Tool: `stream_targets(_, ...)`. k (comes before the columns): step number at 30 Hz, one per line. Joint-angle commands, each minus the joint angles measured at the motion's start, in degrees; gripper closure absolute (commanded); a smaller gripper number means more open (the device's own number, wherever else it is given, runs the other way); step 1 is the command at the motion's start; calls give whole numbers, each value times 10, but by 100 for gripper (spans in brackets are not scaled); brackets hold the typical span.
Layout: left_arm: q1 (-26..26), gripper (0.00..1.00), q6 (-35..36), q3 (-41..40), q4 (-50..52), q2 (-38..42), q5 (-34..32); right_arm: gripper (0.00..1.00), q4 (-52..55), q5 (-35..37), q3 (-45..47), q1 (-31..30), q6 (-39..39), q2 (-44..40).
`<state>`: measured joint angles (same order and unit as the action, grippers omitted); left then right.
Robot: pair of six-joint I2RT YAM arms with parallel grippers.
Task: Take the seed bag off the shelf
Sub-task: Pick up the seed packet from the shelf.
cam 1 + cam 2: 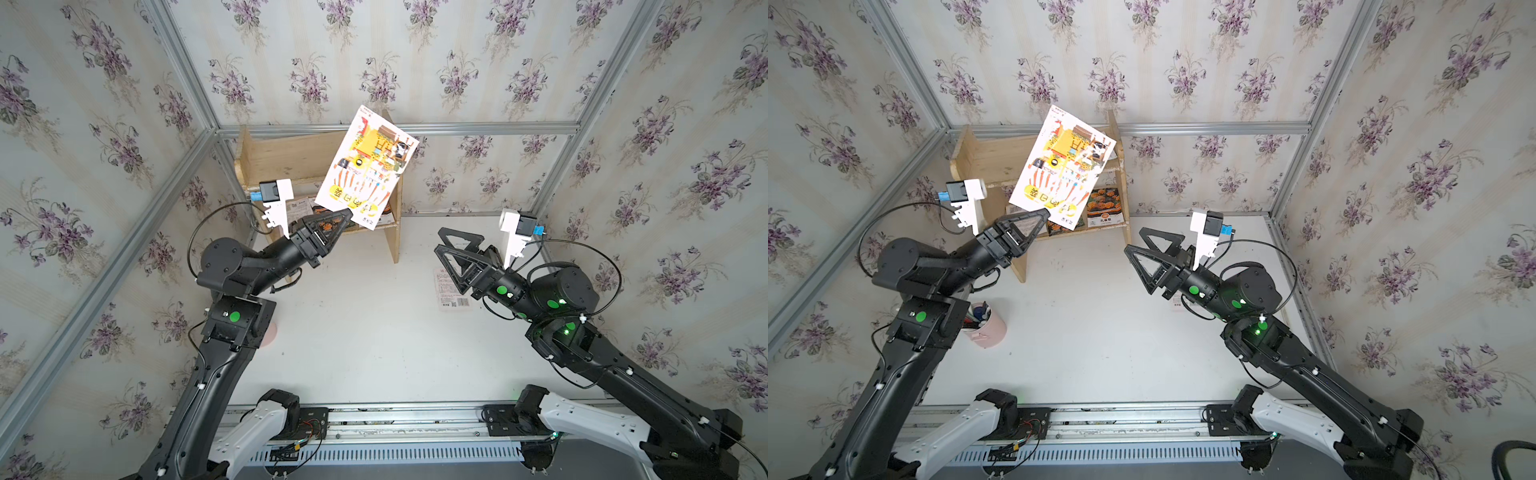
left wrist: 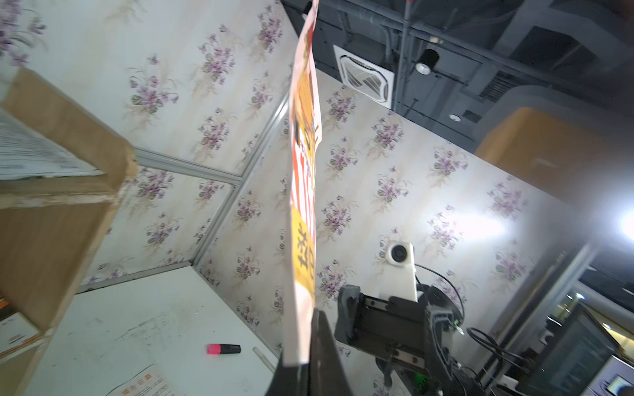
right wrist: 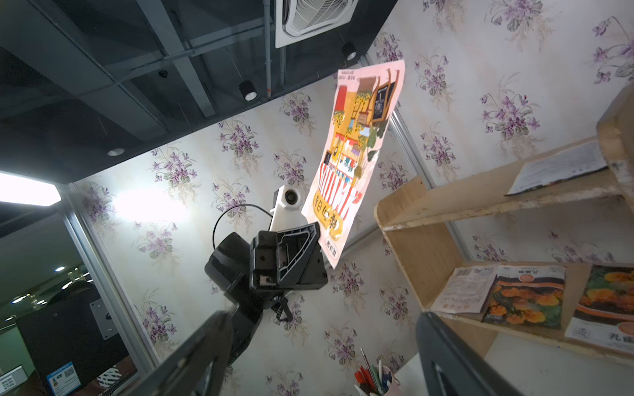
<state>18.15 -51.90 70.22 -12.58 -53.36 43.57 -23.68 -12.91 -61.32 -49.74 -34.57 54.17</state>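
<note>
The seed bag (image 1: 368, 166) is a large flat packet printed in yellow, orange and white. It hangs tilted in the air in front of the pale wooden shelf (image 1: 291, 156), clear of its boards, in both top views (image 1: 1063, 166). My left gripper (image 1: 347, 214) is shut on the middle of the bag's lower edge. The left wrist view shows the bag (image 2: 303, 171) edge-on, pinched between the jaws (image 2: 305, 339). My right gripper (image 1: 439, 240) stands open and empty above the table, to the right of the shelf. Its wrist view shows the bag (image 3: 356, 154) and the shelf (image 3: 446, 202).
Other seed packets (image 1: 1104, 208) lie on the shelf's lower tier, and a printed sheet (image 3: 562, 168) lies on the upper one. A white packet (image 1: 451, 295) lies on the table under my right arm. A pink pen cup (image 1: 984, 324) stands by my left arm. A pink highlighter (image 2: 223, 349) lies on the table.
</note>
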Motion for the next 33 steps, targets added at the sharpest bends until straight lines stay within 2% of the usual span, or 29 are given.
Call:
stream_targets(1, 45, 100, 45, 0, -38, 2, -25, 15, -33, -12, -33, 0, 0, 24)
stream_targets(3, 74, 100, 50, -2, -46, -3, -29, 17, -36, -20, -56, 0, 2, 42)
stream_targets(6, 104, 100, 62, -3, -46, -11, -36, 25, -36, -31, -81, 1, 4, 62)
stream_targets(10, 124, 100, 69, -2, -47, -20, -40, 35, -39, -39, -97, 1, 5, 73)
stream_targets(23, 149, 100, 83, -7, -42, -28, -53, 88, -33, -29, -104, 1, 13, 73)
stream_targets(28, 151, 100, 86, -2, -38, -28, -55, 99, -27, -29, -110, 1, 15, 77)
stream_targets(31, 152, 100, 89, 0, -34, -28, -56, 100, -24, -26, -112, 1, 15, 79)
stream_targets(32, 152, 94, 91, 1, -29, -28, -59, 100, -21, -23, -112, 1, 16, 80)
stream_targets(33, 152, 80, 95, 2, -24, -26, -63, 100, -19, -15, -112, 1, 18, 80)
